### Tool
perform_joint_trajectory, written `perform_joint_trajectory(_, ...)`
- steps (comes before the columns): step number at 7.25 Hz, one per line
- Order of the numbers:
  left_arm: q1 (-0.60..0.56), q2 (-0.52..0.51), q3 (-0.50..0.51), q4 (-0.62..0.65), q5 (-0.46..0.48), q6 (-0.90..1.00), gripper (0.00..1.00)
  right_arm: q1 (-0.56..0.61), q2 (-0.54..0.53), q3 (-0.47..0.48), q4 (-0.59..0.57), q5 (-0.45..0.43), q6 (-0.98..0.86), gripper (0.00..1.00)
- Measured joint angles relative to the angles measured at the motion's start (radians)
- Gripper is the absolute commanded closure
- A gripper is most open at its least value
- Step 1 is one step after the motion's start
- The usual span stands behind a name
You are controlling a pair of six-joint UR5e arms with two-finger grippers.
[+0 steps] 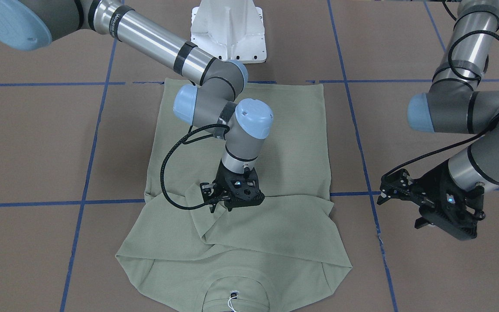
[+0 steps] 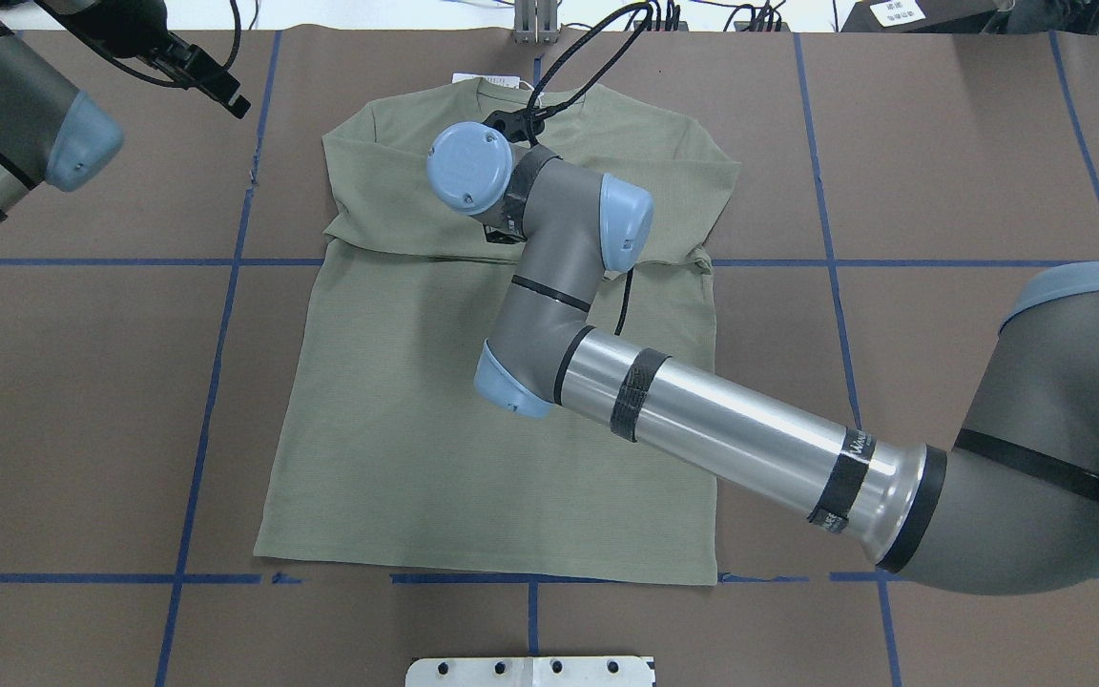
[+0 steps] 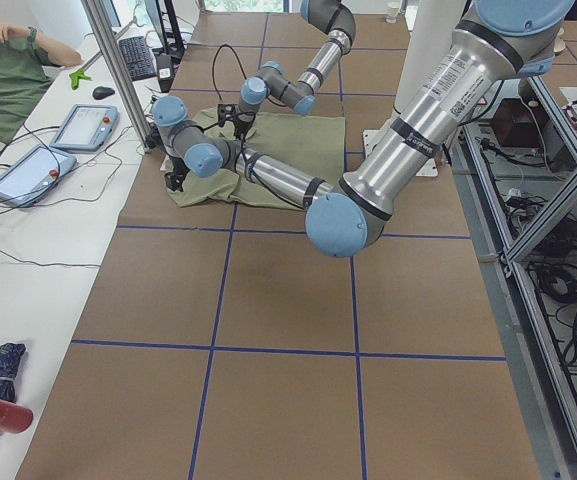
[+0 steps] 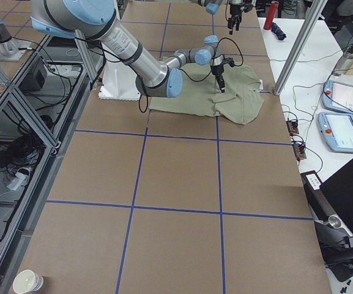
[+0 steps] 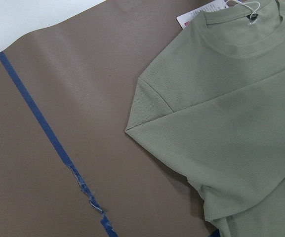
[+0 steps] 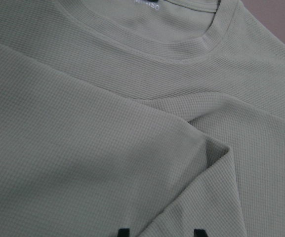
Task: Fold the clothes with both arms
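Two sleeves [image 1: 275, 223] of the pale sage-green long-sleeved knit shirt [image 1: 293, 143] lie crossed over its chest low in the front-facing frame, just above the round collar [image 6: 191, 47] and the white hang tag [image 5: 196, 15]. I judge this narrows the garment for a lengthwise fold. At frame centre, the right black two-finger hand [image 1: 220, 208] points down at the end of the upper sleeve. Its fingers are spread with nothing between them, and whether the tips touch the knit cannot be told. At the right edge of the frame, the left black two-finger hand [image 1: 382, 190] hangs over the bare brown paper-covered surface [image 1: 37, 143] beside the shirt. It looks spread and empty, probably held clear of the cloth. Farther up, the body lies flat, its hem near the white metal pedestal [image 1: 228, 30].
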Motion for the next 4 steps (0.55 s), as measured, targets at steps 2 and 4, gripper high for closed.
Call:
perform_joint_trajectory(2, 0.000, 0.001, -0.008, 0.001, 0.000, 0.000, 0.00, 0.000, 0.000, -0.001, 0.000, -0.001, 0.001, 0.83)
perform_joint_trajectory(4, -0.001, 0.004, -0.017, 0.002, 0.000, 0.000, 0.00, -0.002, -0.001, -0.002, 0.000, -0.001, 0.001, 1.00)
